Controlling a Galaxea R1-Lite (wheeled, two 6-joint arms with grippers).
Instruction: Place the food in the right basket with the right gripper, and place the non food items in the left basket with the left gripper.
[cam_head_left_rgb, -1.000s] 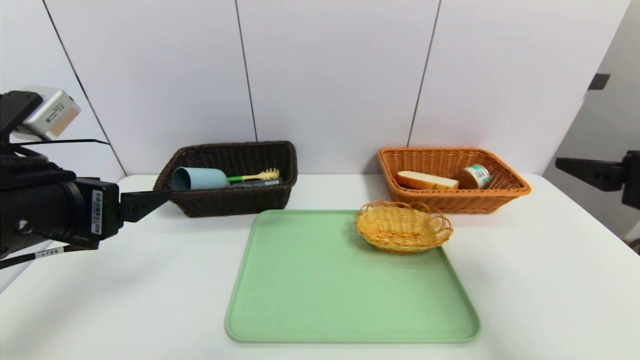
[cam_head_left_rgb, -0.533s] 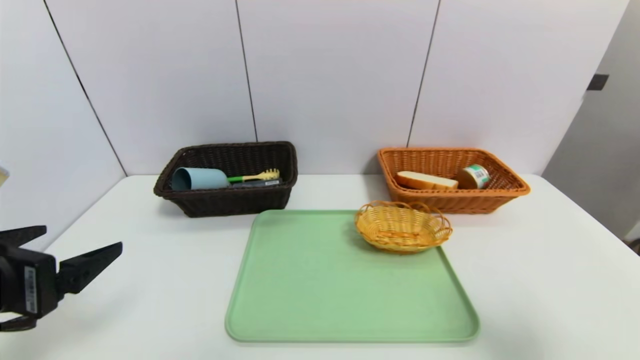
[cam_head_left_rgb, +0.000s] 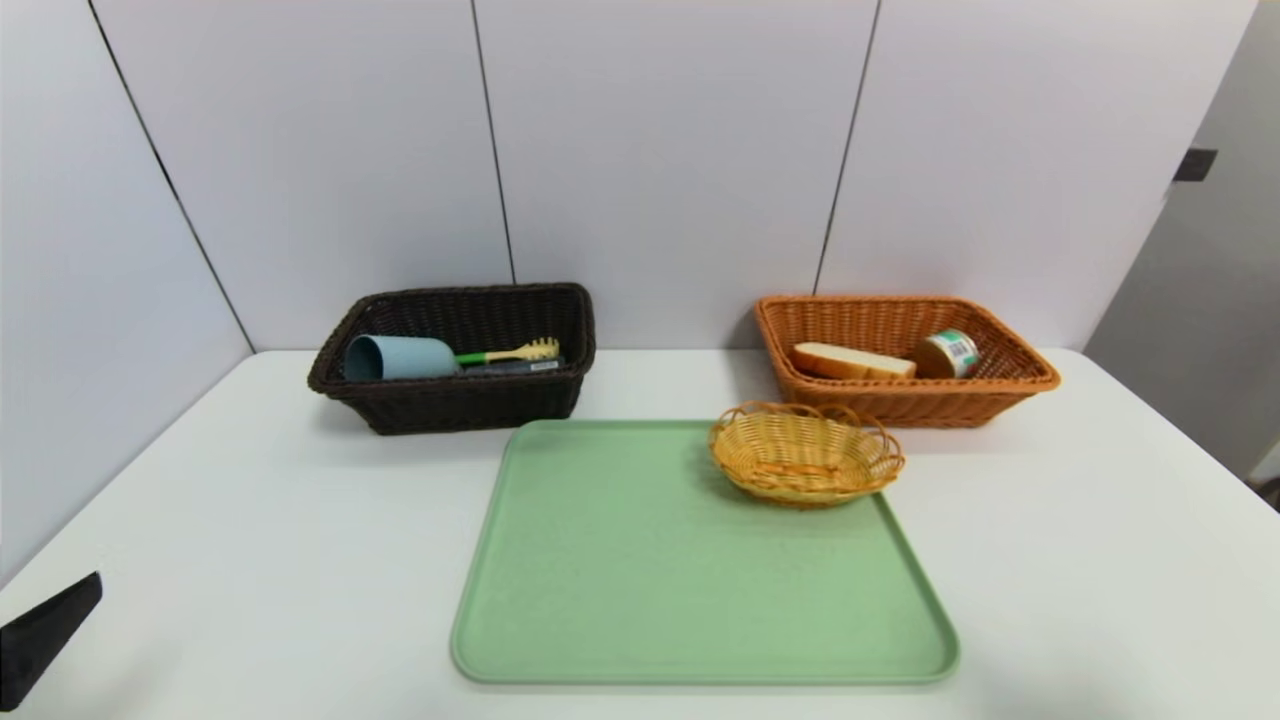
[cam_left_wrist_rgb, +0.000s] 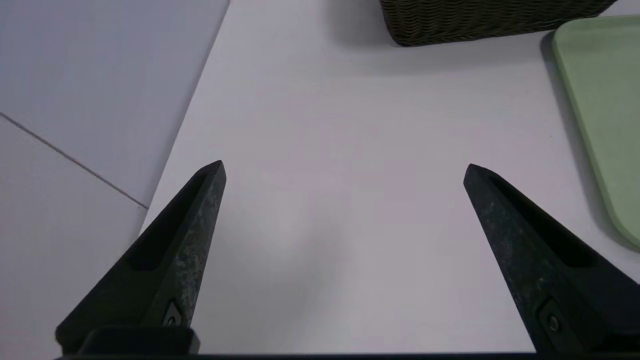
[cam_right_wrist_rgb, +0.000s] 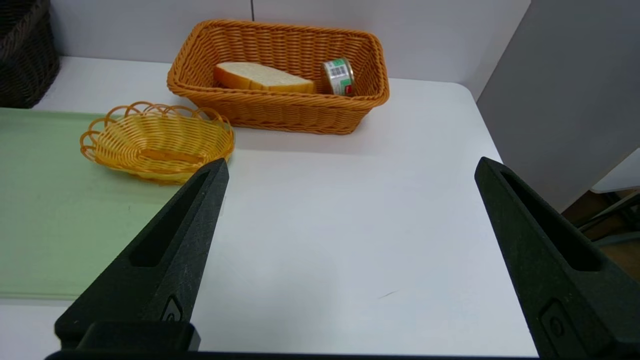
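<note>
Left wrist view: left gripper (cam_left_wrist_rgb: 344, 167), jaws spread wide and holding nothing, above bare white table (cam_left_wrist_rgb: 320, 150) near its left edge. Right wrist view: right gripper (cam_right_wrist_rgb: 350, 165), jaws likewise released and empty, above the table's right side. Beyond the left gripper stands the dark brown basket (cam_head_left_rgb: 455, 400), containing 1 blue cup (cam_head_left_rgb: 398, 357) on its side, a green-handled pasta server and a dark flat item too hidden to identify. Beyond the right gripper stands the orange basket (cam_head_left_rgb: 905, 400), containing 1 bread slice (cam_head_left_rgb: 852, 361) and 1 tin can (cam_head_left_rgb: 950, 353) on its side. Between the 2 baskets and nearer the robot lies a green tray (cam_head_left_rgb: 650, 570); a small yellow wicker dish (cam_head_left_rgb: 806, 452) rests on its far right corner.
</note>
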